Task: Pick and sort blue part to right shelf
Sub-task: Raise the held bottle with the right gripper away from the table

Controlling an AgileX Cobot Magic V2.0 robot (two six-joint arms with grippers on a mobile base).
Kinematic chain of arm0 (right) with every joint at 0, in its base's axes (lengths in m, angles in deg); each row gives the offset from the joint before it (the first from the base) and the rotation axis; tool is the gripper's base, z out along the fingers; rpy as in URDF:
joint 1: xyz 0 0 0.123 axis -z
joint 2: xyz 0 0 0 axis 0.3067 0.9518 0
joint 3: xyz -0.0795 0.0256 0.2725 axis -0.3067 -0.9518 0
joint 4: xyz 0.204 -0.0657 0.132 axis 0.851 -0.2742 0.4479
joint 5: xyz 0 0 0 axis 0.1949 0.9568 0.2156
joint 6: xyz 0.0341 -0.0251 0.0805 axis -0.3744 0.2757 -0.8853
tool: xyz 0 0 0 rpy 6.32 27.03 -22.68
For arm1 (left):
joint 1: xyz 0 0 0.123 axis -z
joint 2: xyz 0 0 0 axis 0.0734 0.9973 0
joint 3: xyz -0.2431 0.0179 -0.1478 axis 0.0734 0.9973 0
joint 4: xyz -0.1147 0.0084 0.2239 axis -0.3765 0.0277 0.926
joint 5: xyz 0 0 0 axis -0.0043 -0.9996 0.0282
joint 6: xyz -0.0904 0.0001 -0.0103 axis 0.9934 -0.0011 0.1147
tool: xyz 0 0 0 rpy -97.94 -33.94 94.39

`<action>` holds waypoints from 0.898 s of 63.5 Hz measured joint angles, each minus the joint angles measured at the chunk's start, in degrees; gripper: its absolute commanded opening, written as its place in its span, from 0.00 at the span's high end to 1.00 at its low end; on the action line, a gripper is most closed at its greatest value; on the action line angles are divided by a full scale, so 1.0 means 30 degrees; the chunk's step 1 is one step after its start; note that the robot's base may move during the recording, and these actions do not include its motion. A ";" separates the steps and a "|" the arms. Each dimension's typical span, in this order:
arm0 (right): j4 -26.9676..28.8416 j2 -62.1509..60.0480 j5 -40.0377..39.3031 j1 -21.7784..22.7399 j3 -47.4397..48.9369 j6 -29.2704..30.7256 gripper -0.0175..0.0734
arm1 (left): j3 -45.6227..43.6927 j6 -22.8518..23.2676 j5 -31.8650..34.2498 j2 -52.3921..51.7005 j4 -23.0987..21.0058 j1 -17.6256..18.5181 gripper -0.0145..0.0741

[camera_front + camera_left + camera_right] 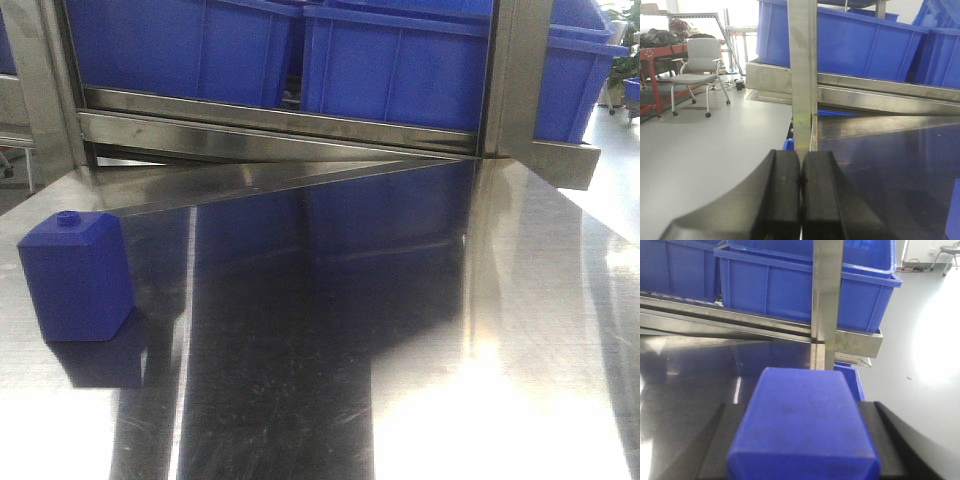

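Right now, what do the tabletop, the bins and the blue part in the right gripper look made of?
Tabletop: likely stainless steel, brushed; mirror reflections, fine scratches.
Bins: probably moulded plastic, semi-gloss; ribbed walls, rolled rims.
Blue part: probably plastic, matte; soft rounded edges, faint scuffs.

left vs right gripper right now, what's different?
The left gripper is shut and empty, with its pads pressed together; the right gripper is spread around the blue part, clamping it. The left gripper sits at the table's left edge, the right gripper at its right edge. Both face a steel shelf post with blue bins behind.
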 measured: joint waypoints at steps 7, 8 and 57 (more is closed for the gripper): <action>0.0000 0.0000 0.0000 0.0000 0.0000 0.0000 0.34 | 0.0000 0.0000 0.0000 0.0000 0.0000 0.0000 0.69; 0.0000 0.0000 0.0000 0.0000 0.0000 0.0000 0.34 | 0.0000 0.0000 0.0000 0.0000 0.0000 0.0000 0.69; 0.0000 0.0000 0.0000 0.0000 0.0000 0.0000 0.34 | -0.2375 0.4027 -0.2705 0.0369 -0.1008 0.0000 0.69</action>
